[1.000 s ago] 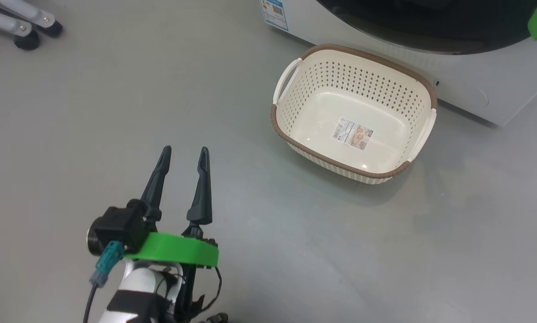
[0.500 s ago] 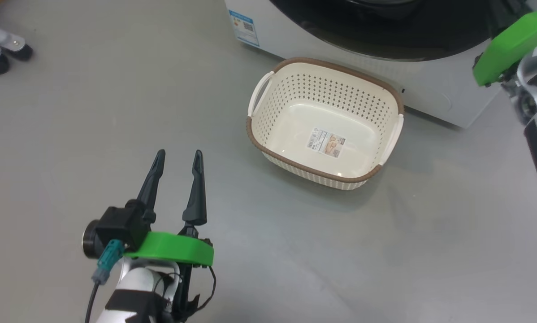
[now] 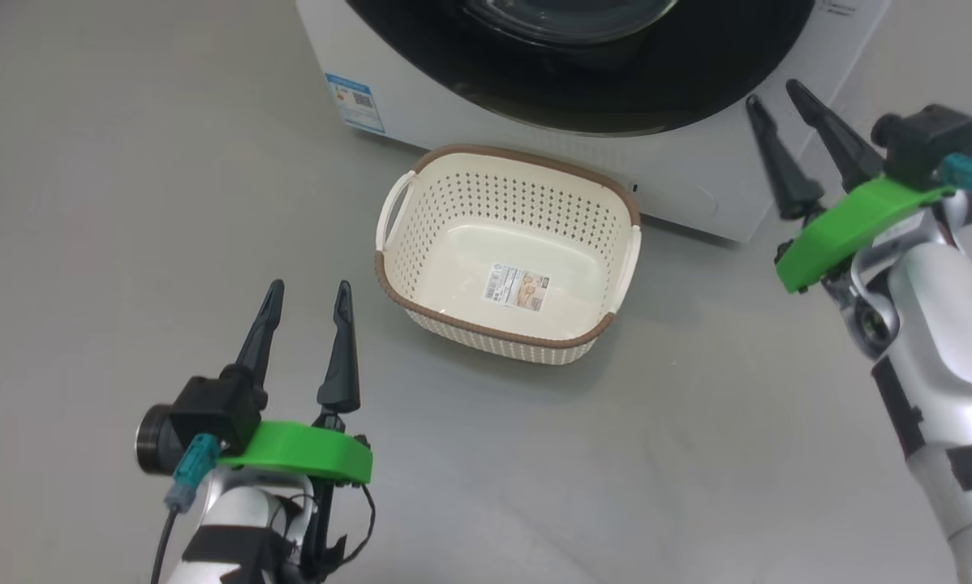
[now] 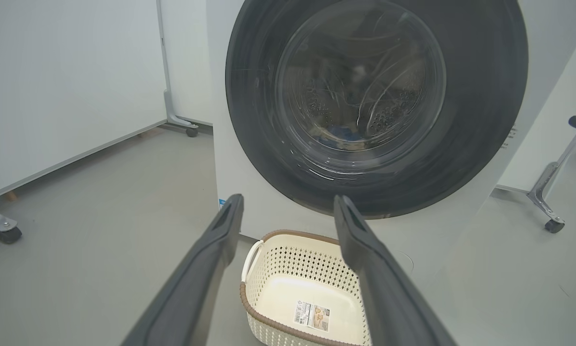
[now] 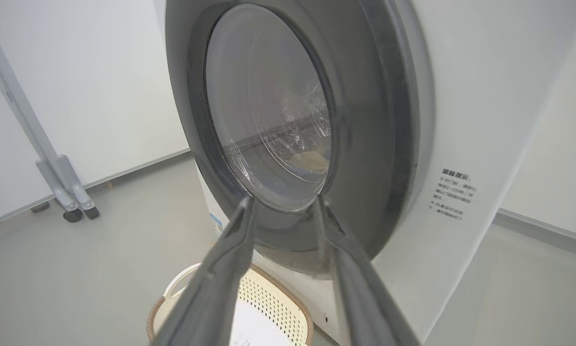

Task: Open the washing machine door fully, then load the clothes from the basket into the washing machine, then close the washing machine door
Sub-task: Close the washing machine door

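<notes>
Since the earlier frame the head camera has swung, bringing in the right claw [image 3: 773,91], spread and empty, near the washing machine [image 3: 697,174]. Left claw [image 3: 309,285] is likewise spread and empty. Basket [image 3: 470,203], on the floor [image 3: 129,203] just beside the machine's front, holds only its label [image 3: 518,286]. Washing machine door [image 4: 480,120] looks shut, with clothes [image 5: 312,161] dim behind the glass. Risk: an unlatched door could swing open.

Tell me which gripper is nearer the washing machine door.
Right. The right gripper is beside the right rim of the washing machine door, apart from it; the left gripper is farther back, left of the basket.
</notes>
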Controlling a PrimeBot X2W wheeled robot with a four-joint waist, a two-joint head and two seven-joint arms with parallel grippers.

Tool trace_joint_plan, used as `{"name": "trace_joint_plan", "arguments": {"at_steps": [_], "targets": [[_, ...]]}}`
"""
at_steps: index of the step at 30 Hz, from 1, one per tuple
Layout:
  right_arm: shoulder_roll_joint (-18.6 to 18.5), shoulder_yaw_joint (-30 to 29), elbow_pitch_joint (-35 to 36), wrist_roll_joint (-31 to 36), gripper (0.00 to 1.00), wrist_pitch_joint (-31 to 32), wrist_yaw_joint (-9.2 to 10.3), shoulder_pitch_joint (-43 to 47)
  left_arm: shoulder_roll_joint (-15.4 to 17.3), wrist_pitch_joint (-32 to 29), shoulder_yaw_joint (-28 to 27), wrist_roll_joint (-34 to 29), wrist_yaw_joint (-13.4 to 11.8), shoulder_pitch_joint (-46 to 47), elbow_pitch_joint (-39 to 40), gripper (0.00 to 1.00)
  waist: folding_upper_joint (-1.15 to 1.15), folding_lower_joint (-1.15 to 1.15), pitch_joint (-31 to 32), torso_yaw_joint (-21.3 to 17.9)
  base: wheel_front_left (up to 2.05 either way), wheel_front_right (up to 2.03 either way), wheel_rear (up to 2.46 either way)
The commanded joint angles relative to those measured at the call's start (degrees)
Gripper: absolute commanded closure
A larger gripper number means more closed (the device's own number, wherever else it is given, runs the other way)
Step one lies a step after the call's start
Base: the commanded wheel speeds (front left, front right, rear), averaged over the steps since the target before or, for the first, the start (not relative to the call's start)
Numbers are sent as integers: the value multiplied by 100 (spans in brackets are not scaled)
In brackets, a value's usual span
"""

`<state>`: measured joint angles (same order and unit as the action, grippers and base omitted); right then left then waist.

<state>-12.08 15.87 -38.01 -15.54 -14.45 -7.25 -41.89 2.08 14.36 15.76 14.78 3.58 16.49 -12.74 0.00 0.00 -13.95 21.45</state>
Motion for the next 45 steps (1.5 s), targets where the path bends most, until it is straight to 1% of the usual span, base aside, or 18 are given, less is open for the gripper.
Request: {"name": "trace_joint_plan", "arguments": {"at_steps": [1,3,12,20,25,33,39,42,45], "targets": [[123,-22,301,36,0,-54,-24,92,83,63,-255,-78,36,88,125,0,0,0,145,-164,0,0,0],[152,-62,384,59,0,-54,-24,205,86,63,-273,-97,50,71,107,0,0,0,184,-213,0,0,0],[450,-534,1006,233,0,-54,-24,1161,183,63,-356,-210,148,-71,-47,0,0,0,522,-746,0,0,0],[670,-950,1660,415,0,-6,-24,2175,272,63,-478,-206,143,-267,-129,0,0,0,804,-1254,0,0,0],[776,-1211,2115,507,0,143,-24,2839,349,63,-553,-186,110,-420,-181,0,0,0,1002,-1528,0,0,0],[890,-1489,2896,653,0,443,-24,3800,529,53,-729,-97,7,-651,-213,0,0,0,1281,-1847,0,0,0],[915,-1595,3449,697,0,637,-24,4285,675,16,-850,-35,-65,-816,-129,0,0,0,1414,-2012,0,0,0],[918,-1624,3725,616,0,705,-24,4505,737,-31,-914,10,-122,-889,-49,0,0,0,1445,-2093,0,0,0],[919,-1638,3873,575,0,728,-24,4623,775,-65,-955,39,-165,-935,9,0,0,0,1465,-2150,0,0,0]]}}
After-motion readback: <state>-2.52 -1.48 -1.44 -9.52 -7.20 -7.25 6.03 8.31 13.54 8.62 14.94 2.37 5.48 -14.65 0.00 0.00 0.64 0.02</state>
